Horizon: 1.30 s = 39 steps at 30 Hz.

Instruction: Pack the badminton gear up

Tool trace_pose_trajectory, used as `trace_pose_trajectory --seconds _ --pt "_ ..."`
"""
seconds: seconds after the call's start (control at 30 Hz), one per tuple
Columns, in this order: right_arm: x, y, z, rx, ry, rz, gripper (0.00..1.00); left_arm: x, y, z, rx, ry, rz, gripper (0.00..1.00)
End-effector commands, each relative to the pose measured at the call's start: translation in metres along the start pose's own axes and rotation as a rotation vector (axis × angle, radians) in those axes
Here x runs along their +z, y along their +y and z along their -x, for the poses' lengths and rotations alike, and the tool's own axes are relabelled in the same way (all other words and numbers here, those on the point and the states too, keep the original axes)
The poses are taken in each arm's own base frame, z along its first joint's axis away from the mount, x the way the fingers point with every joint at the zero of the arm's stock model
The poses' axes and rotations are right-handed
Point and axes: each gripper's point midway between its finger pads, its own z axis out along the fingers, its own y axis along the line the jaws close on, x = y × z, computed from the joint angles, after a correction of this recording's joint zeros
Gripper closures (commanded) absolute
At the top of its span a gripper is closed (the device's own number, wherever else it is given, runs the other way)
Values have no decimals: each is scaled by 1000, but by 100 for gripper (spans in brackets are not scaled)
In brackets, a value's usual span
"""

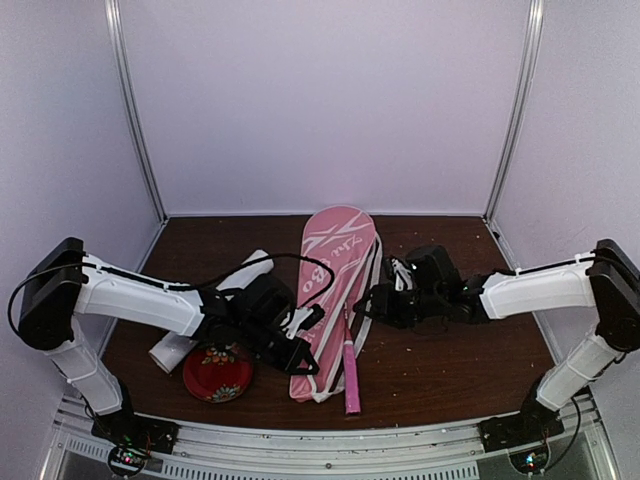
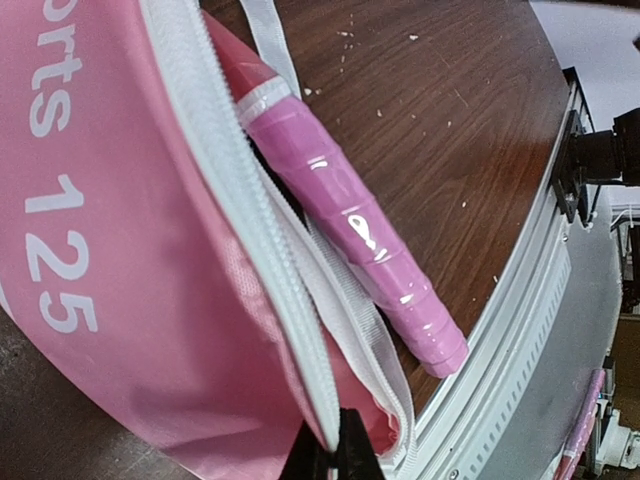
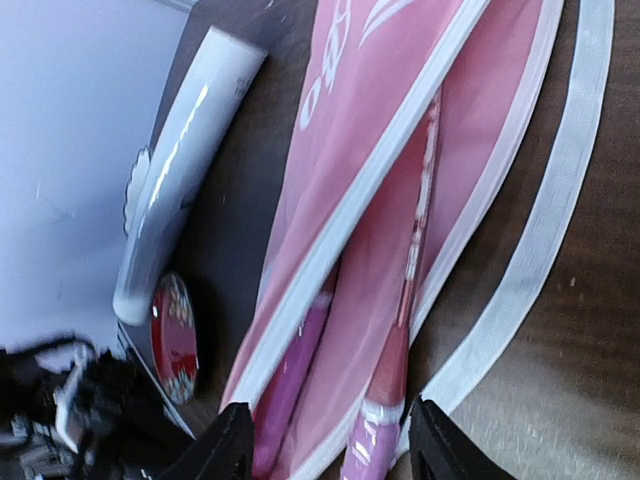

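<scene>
The long pink bag (image 1: 332,270) lies open along its white zipper in the middle of the table. My left gripper (image 1: 300,358) is shut on the bag's upper zipper edge (image 2: 300,330) near the bag's near end, holding that flap up. One racquet's pink handle (image 2: 372,258) sticks out of the bag toward the table's front edge (image 1: 351,385). My right gripper (image 3: 335,445) hangs open over the bag's opening. Below its spread jaws I see that racquet's red shaft (image 3: 415,230) and a second pink handle (image 3: 290,380) inside the bag. The white tube (image 1: 205,315) lies left of the bag.
A red floral plate (image 1: 217,375) sits by the tube's near end, under my left arm. The bag's white strap (image 3: 545,235) trails over the wood on the right. The metal rail (image 2: 520,330) marks the table's front edge close to the protruding handle.
</scene>
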Motion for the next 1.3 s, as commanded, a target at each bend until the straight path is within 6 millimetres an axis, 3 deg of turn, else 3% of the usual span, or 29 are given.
trace_pose_trajectory --seconds 0.0,0.1,0.2,0.4,0.73,0.97,1.1,1.27 --pt "-24 2 -68 -222 156 35 41 -1 -13 8 48 -28 -56 100" --pt "-36 -9 -115 -382 244 18 36 -1 -14 9 51 -25 -61 100" --pt "-46 -19 -146 -479 287 15 36 -1 -15 9 52 -22 -62 100" --pt "-58 -32 -168 -707 226 -82 37 -1 -18 4 49 -5 -90 100" --pt "-48 -19 -209 -1009 223 -125 41 -1 -28 -9 74 31 -119 100" --pt "-30 -19 -211 -1055 186 -187 53 -1 -32 -6 84 27 -125 100" --pt "-22 -8 -204 -1060 140 -195 64 0 -33 -8 94 40 -120 100" --pt "-21 11 -195 -1050 73 -159 67 3 -35 -9 102 48 -121 100"
